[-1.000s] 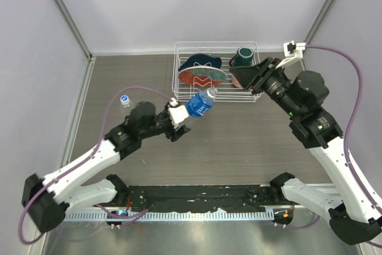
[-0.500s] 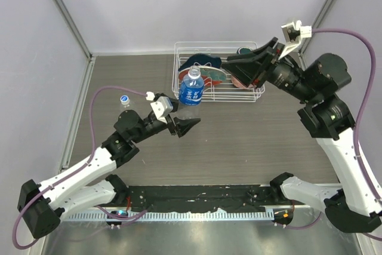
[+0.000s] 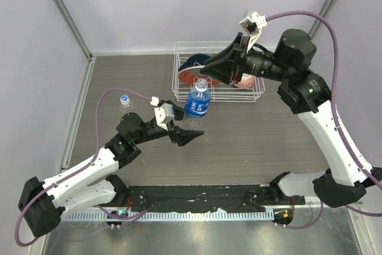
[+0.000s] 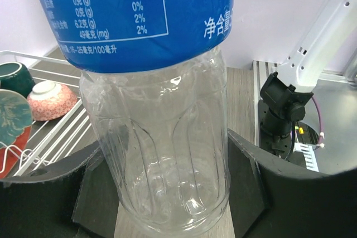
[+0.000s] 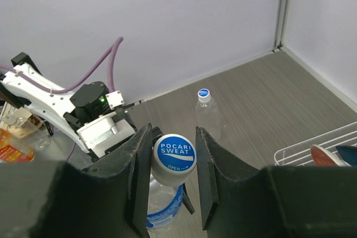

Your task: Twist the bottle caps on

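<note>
- Bright, even, diffuse lighting overhead; faint soft shadows on the table (image 3: 250, 135).
- Mild sheen along the near metal edge (image 3: 197, 237).
- Slightly soft on the very close labelled bottle (image 4: 162, 137), left wrist view.

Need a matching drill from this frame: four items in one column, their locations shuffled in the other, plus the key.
Items
1. labelled bottle's cap
2. plain bottle
3. green mug
4. left hand

Locations
A. in the wire rack
B. fingers either side of the labelled bottle, at its lower half
C. between the fingers of the right hand
D. standing alone, away from both hands

Pairs: 1-C, 2-D, 3-A, 4-B
</note>
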### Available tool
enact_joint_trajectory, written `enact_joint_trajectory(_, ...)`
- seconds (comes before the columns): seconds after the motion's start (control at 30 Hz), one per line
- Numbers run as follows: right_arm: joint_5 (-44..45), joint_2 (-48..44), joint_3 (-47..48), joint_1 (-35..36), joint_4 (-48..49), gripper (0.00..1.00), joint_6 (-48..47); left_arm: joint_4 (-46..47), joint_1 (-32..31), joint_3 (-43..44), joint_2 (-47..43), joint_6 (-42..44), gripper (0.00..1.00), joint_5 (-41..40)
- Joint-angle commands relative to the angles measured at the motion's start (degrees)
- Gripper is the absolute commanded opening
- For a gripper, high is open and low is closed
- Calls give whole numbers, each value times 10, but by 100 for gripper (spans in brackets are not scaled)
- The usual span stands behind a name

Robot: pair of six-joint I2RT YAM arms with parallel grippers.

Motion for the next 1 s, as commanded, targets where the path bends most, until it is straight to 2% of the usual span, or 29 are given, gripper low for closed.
enact_joint_trajectory(0.0,-27,-10,27,12,2,1,-12,60,-3,-2,6,-9,2,19)
enact_joint_trajectory(0.4,11,-16,0,69,-18,1,-64,83,-3,-3,17,-28,0,4)
enact_joint_trajectory(0.77,101,-43,-25,73,2,1,-99,85,-3,-13,1,-39,0,7)
enact_joint_trajectory(0.97,92,-39,-31,74,10,1,-93,91,-3,-12,-1,-42,0,7)
